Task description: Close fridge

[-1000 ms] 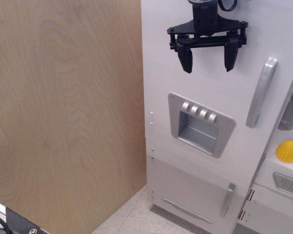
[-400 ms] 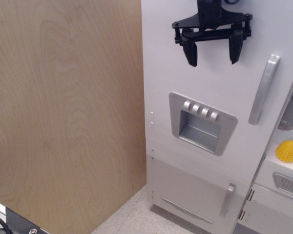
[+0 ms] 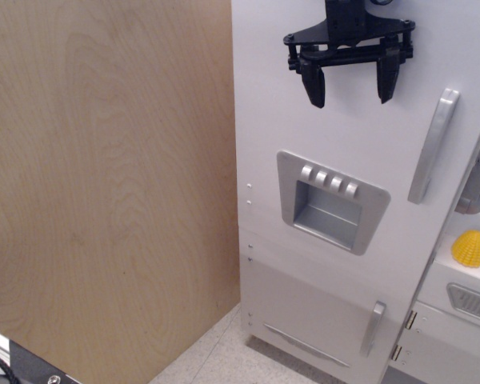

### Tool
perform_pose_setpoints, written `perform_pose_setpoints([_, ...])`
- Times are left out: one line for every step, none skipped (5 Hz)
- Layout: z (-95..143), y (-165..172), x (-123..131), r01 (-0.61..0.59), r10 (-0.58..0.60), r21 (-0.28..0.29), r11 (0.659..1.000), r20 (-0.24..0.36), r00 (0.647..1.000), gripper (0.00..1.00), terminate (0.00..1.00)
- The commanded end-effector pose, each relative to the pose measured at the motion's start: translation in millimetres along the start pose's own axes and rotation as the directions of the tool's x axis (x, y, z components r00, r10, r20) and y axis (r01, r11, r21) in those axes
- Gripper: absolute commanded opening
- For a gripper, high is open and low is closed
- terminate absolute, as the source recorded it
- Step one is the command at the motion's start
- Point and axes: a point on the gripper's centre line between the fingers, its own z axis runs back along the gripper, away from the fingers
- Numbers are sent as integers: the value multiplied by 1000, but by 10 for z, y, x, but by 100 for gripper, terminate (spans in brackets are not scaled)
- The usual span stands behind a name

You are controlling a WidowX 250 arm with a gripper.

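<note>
One view only, so we work from that. Nearest us, low and left of the fridge (image 3: pixel 336 160), we see a strip of speckled floor (image 3: pixel 216 352) and a dark corner of some hardware at the bottom edge, too cropped to name. Left of the fridge a big plywood panel (image 3: pixel 104 184) fills the frame, flush against the fridge's side edge.

We place the fridge right of centre, running top to bottom. Its large door carries a grey dispenser panel (image 3: pixel 330 202) with four buttons mid-door, and a silver bar handle (image 3: pixel 434 146) to the right of that panel. Below the large door sits the smaller lower door (image 3: pixel 320 316) with its short handle (image 3: pixel 373 326). Right of the fridge, a yellow toy corn (image 3: pixel 469 248) rests on a white kitchen unit (image 3: pixel 456 320).

Farther up, the gripper (image 3: pixel 352 80) hangs in front of the upper door, above the dispenser panel and left of the bar handle, fingers spread wide, nothing between them. We can't tell if the tips touch the door.

We judge the large door looks flush or nearly so; no shelves show. Likely painted wood: light, stiff, smooth, swings easily on its hinges. We'd say no grasp needed, just a flat push on the door face near the handle side; the bar handle is the spot if a grip is wanted. Risk: fingertips sliding on smooth paint, or shoving the whole light cabinet.
</note>
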Motion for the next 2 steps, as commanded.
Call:
perform_pose_setpoints([246, -35, 191, -7, 10, -42, 999, 69, 998, 100, 0])
perform_pose_setpoints([240, -39, 227, -16, 19, -40, 999, 74, 997, 100, 100])
